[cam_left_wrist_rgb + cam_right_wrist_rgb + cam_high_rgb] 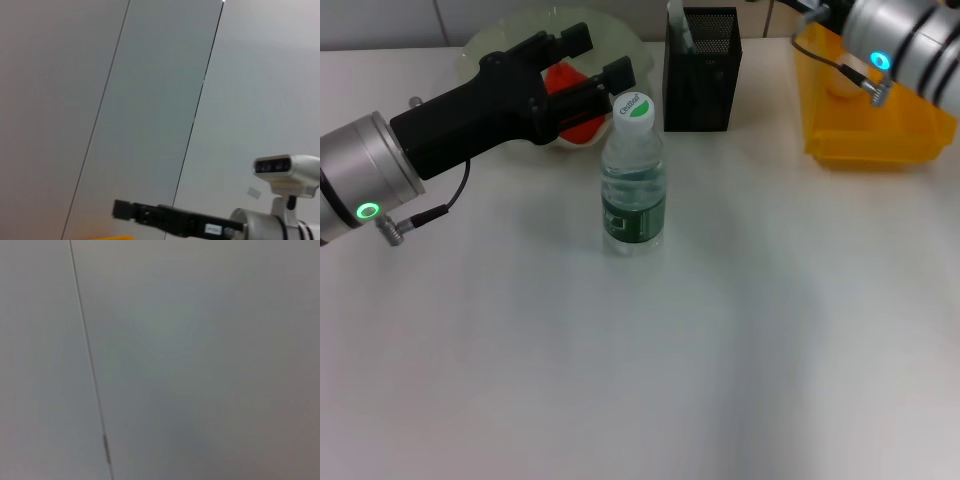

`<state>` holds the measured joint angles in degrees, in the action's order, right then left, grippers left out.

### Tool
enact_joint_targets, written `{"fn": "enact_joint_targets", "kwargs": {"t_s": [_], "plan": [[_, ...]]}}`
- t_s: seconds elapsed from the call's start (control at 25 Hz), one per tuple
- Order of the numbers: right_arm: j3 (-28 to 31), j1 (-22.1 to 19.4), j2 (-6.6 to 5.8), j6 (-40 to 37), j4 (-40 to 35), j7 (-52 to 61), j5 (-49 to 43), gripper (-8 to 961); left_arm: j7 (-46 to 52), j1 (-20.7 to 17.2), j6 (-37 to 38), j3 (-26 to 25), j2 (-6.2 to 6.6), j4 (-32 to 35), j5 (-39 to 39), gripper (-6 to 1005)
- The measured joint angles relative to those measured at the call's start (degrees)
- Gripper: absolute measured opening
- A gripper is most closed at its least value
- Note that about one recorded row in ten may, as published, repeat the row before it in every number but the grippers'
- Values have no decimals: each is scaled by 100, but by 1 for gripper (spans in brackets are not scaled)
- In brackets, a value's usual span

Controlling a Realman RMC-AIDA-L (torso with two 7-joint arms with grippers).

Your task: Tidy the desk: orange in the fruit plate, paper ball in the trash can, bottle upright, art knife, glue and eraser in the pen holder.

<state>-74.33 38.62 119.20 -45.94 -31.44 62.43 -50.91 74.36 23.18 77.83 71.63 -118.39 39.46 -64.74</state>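
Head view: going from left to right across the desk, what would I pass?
Left hand over the fruit plate → bottle, upright → black mesh pen holder → yellow trash can.

Office-style desk setup, likely staged test bench. Plain white desk (620, 380) spans head view. Black mesh pen holder (702, 70) at far edge of desk, near middle. Yellow plastic trash can (870, 125) toward far right corner. Pale fruit plate (480, 45) at far edge, left of pen holder. Water bottle (634, 180) upright near desk centre. Behind desk, bare light wall panels (150, 100) with thin dark seams, seen in both wrist views. No domestic furnishing visible.
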Motion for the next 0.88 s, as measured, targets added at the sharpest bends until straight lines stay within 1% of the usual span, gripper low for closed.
{"fn": "enact_joint_targets", "kwargs": {"t_s": [0.04, 0.08, 0.12, 0.16, 0.2, 0.24, 0.28, 0.36, 0.4, 0.44, 0.56, 0.6, 0.64, 0.76, 0.8, 0.88], "plan": [[0, 0, 0, 0, 0, 0, 0, 213, 0, 0, 0, 0, 0, 0, 0, 802], [-159, -430, -26, -44, -565, 404, -226, 229, -6, -10, 12, -5, 0, 0, 2, 802], [-159, -430, -26, -44, -565, 404, -226, 246, -6, -10, 12, -5, 0, 0, 2, 802], [-190, -615, -42, -83, -810, 609, -415, 262, -20, -12, 16, -6, 1, 0, -1, 802], [-173, -1021, -101, -441, -1350, 1197, -1099, 282, -96, -13, 67, -7, 4, 0, -16, 802], [-173, -1021, -101, -441, -1350, 1197, -1099, 301, -96, -13, 67, -7, 4, 0, -16, 802], [-121, -1205, -137, -765, -1595, 1506, -1509, 321, -165, -14, 128, -8, 4, 0, -18, 802], [92, -1411, -177, -1448, -1938, 1942, -2103, 360, -392, -28, 321, -9, 1, 0, -19, 802], [517, -1593, -180, -2258, -2242, 2300, -2622, 380, -545, -52, 479, -9, -5, -3, -7, 802], [517, -1593, -180, -2258, -2242, 2300, -2622, 419, -545, -52, 479, -9, -5, -3, -7, 802], [1186, -1762, -159, -3310, -2393, 2416, -3107, 536, -600, -66, 729, -10, -7, -36, 5, 802], [1604, -1828, -166, -3897, -2391, 2422, -3404, 575, -602, -67, 803, -13, -6, -55, 11, 802], [1604, -1828, -166, -3897, -2391, 2422, -3404, 580, -611, -68, 917, -16, -6, -84, 15, 802], [2127, -1870, -184, -4636, -2312, 2428, -3659, 596, -666, -68, 1122, -18, -11, -139, 16, 802], [2335, -1905, -174, -4979, -2275, 2337, -3692, 602, -720, -68, 1256, -17, -11, -166, 12, 802], [2379, -1924, -166, -5095, -2274, 2298, -3697, 612, -744, -68, 1332, -13, -10, -178, 3, 802]]}}
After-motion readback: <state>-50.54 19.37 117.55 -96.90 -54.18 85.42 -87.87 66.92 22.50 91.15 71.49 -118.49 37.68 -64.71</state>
